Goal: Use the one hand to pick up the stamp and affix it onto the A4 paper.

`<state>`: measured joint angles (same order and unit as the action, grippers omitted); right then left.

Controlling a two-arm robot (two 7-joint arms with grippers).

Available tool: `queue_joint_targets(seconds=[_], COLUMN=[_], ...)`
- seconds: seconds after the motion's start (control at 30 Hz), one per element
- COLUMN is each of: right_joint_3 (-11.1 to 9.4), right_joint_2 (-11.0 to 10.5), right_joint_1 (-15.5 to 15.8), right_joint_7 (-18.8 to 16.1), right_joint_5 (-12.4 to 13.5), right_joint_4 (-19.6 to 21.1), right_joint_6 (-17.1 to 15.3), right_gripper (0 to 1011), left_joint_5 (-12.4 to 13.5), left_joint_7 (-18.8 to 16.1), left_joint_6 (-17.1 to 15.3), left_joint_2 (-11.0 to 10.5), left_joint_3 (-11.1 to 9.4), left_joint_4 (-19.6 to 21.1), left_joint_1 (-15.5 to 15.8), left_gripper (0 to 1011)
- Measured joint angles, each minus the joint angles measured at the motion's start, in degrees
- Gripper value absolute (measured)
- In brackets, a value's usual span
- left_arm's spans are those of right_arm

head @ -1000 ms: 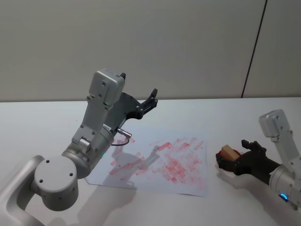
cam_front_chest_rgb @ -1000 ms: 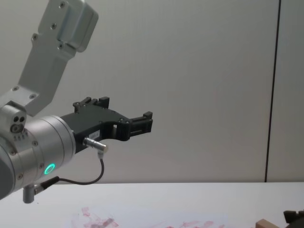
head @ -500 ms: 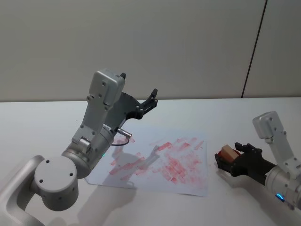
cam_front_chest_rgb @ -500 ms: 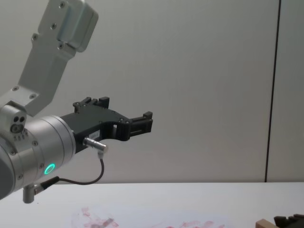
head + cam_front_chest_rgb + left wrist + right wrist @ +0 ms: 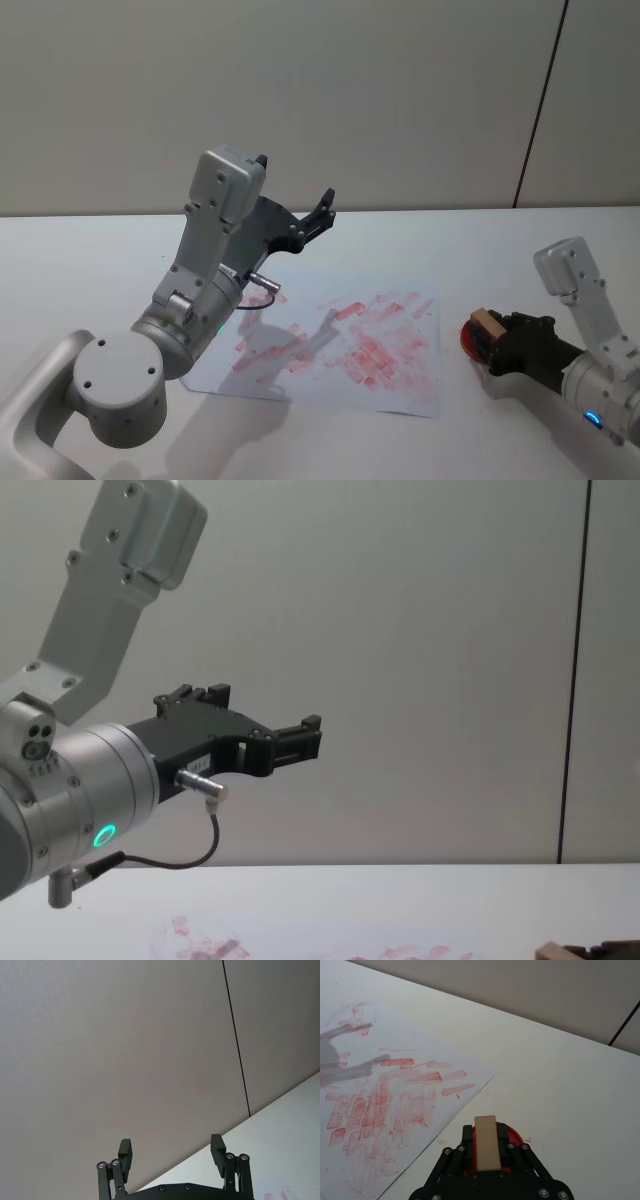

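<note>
My right gripper [image 5: 492, 338] is low over the table, right of the A4 paper [image 5: 340, 340], and shut on the stamp [image 5: 487, 324]. The stamp [image 5: 486, 1149] is a small tan wooden block held between the black fingers [image 5: 466, 1141]. It sits right over a round red ink pad [image 5: 514, 1135]; I cannot tell if it touches the pad. The A4 paper [image 5: 385, 1090] is a white sheet covered in pink-red marks. My left gripper [image 5: 295, 180] is raised high above the paper's far left side, open and holding nothing [image 5: 170, 1146].
The white tabletop [image 5: 480, 250] stretches to a grey wall behind. The left arm's boxy link [image 5: 225, 195] and elbow [image 5: 115, 385] stand over the near left of the paper. Bare table lies beyond the paper and behind the pad.
The right gripper has closed on the stamp over the red pad. The left arm has not moved.
</note>
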<state>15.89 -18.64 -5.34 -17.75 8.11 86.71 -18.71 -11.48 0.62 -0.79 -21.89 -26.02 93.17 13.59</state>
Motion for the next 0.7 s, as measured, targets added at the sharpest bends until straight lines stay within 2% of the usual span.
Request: queue_joint_targets(seconds=[0.13,0.43,0.7], right_joint_3=[0.0,0.0,0.0], right_joint_2=[0.0,0.1,1.1], right_joint_1=[0.0,-0.3,-1.8], right_joint_7=[0.0,-0.1,-1.1], right_joint_5=[0.0,0.0,0.7], right_joint_4=[-0.1,0.1,0.9], right_joint_6=[0.0,1.2,4.2], right_gripper=[218,219,218], left_joint_5=[0.0,0.0,0.0], left_joint_7=[0.0,0.0,0.0], left_joint_6=[0.0,0.0,0.0], left_joint_2=[0.0,0.0,0.0], left_joint_3=[0.0,0.0,0.0], left_joint_4=[0.0,0.0,0.0], left_joint_1=[0.0,0.0,0.0], left_gripper=[1001,1001,1002])
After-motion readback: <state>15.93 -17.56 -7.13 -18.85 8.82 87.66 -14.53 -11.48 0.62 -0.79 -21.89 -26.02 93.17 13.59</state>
